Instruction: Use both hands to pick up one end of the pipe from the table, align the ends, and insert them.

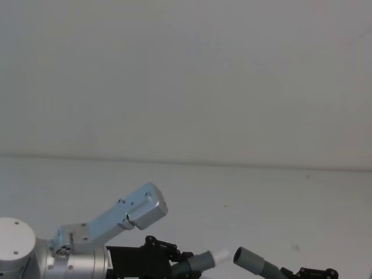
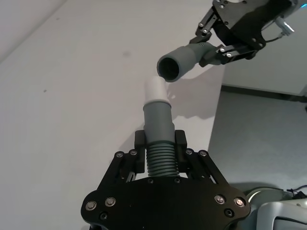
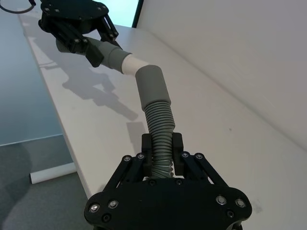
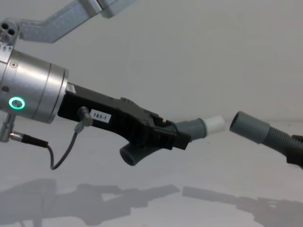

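left end effector is clamped on the white-tipped hose piece, up off the tabletop — right end effector grips the other hose piece by its ribbed part. white tip faces the hollow cuff — a small gap between them, not yet inserted.

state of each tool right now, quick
Left tool: shut on the white-tipped hose piece.
Right tool: shut on the hollow-cuffed hose piece.
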Motion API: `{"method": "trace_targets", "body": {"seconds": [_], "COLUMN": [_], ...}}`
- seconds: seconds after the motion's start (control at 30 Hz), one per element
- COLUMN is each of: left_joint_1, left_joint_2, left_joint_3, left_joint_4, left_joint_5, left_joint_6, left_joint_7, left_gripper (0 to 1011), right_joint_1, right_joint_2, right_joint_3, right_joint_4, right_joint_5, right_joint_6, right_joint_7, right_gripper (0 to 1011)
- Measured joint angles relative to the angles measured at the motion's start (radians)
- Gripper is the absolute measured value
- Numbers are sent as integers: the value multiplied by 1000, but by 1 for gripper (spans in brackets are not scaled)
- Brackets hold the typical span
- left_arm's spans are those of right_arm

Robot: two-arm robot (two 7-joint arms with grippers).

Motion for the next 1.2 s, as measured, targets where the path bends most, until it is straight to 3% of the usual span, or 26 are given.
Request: {"method": "trace_targets", "body": {"seconds": [0.33,0.67,1.2], "left_joint_1": [-20,-25,-46], "left_joint_2": [7,19,39], "left_joint_3": [11,10,12], "left_joint_4": [13,9,11], "left_joint_5": [-23,-31,-51], "left_joint_6": [-14,-16,-14], "left_joint_7": [-37,-33,-45], "left_gripper": [322,322,322], "right_joint_1": [7,18,48], "right_joint_2": [10,11,13], "right_joint_3": [-4,-14,-37], "right_joint_4": [1,16,65], "right_joint_5": [10,6,-10], "right_joint_6": [-9,-9,-69], "right_joint_7": [3,-12,-13], "right_gripper": [216,215,215]}}
